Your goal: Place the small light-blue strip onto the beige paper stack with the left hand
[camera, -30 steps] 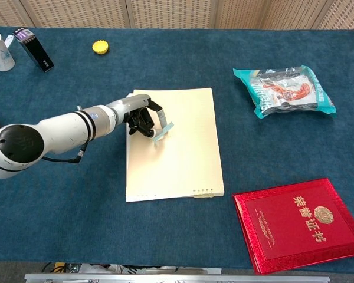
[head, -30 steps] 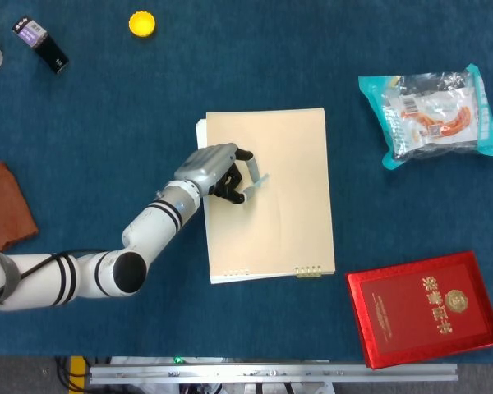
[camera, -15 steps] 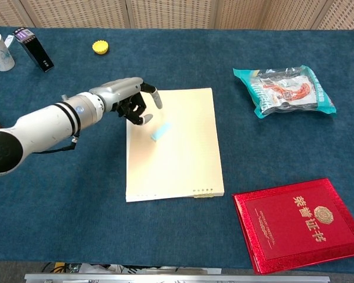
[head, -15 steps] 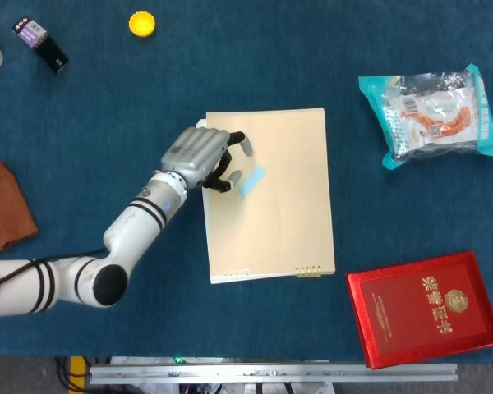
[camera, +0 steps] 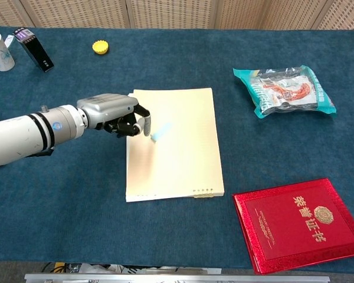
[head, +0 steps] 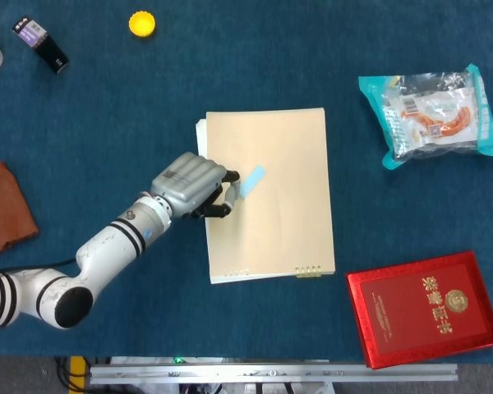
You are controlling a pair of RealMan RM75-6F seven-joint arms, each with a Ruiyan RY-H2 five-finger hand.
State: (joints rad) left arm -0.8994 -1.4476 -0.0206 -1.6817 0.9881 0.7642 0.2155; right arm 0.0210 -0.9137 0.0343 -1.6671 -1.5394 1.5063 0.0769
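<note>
The small light-blue strip [head: 251,180] lies flat on the beige paper stack [head: 279,222], near the stack's left edge and a little above its middle. In the chest view the strip [camera: 159,131] also rests on the stack [camera: 177,159]. My left hand [head: 194,184] hovers at the stack's left edge, just left of the strip and not touching it. Its fingers are loosely curled, thumb and forefinger tips are nearly together, and it holds nothing. From the chest the left hand [camera: 115,114] shows the same way. My right hand is in neither view.
A red booklet [head: 426,305] lies at the front right and a snack packet [head: 431,115] at the back right. At the back left are a yellow bottle cap [head: 142,23], a small black box [head: 41,45] and a paper cup [camera: 0,52]. A brown cloth [head: 4,205] lies at the left edge.
The left hand let go of the strip, which now lies flat on the paper. The hand has since drawn back left and toward me, off the strip.
</note>
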